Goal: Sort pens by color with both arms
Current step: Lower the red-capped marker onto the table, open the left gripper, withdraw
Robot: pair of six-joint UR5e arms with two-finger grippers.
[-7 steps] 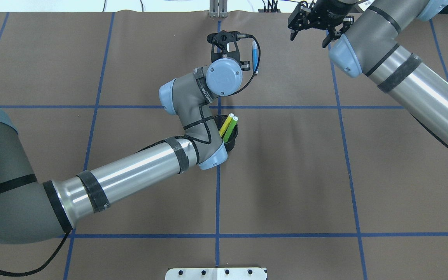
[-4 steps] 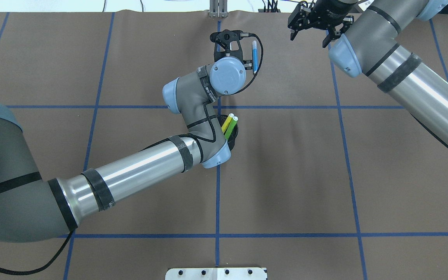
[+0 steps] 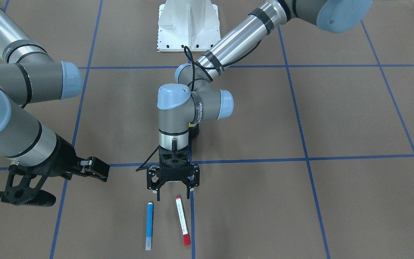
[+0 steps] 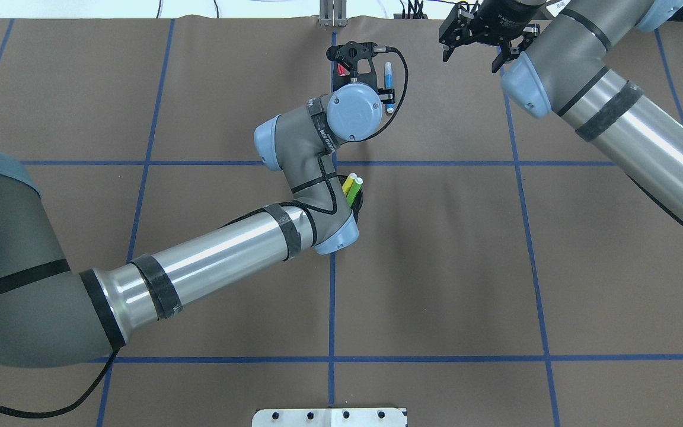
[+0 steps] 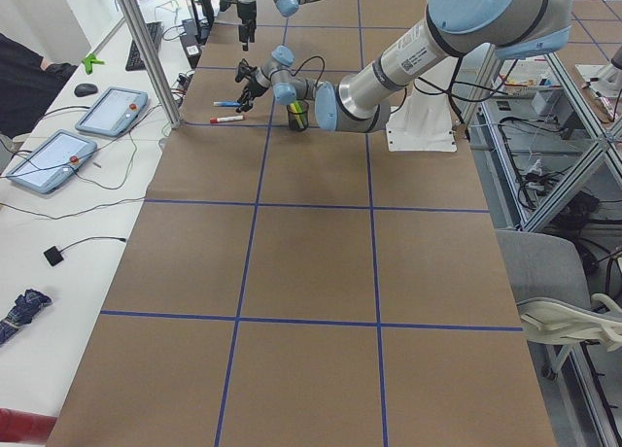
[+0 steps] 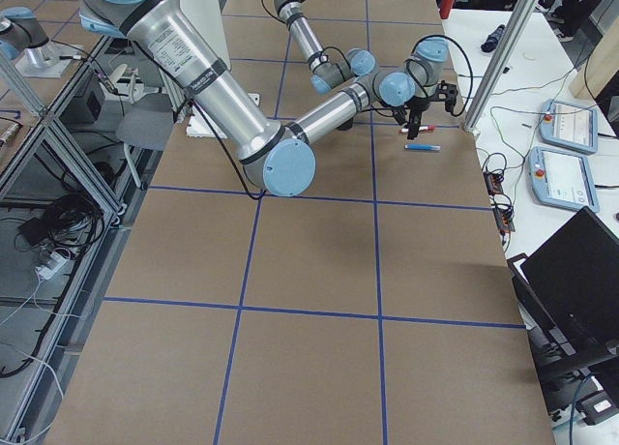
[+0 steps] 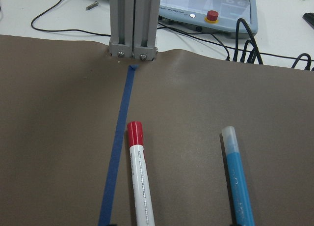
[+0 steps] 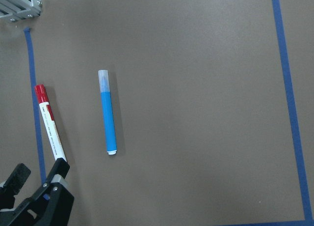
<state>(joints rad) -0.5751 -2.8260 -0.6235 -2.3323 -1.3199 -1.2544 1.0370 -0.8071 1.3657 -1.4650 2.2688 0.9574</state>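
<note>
Two pens lie side by side near the table's far edge: the blue pen and the white pen with red cap. My left gripper hangs open just above the white pen's near end, a finger on each side, touching neither pen. The yellow pen and green pen stand in a black mesh cup, half hidden under my left arm. My right gripper hovers open and empty, right of the blue pen.
An aluminium post stands at the far table edge, right behind the pens. Control pendants and cables lie beyond it. The white pedestal base sits at the robot's side. Blue tape lines grid the brown table cover.
My left wrist and gripper have shifted a little right and toward the far edge, over the white pen. The right arm and all pens have stayed put.
</note>
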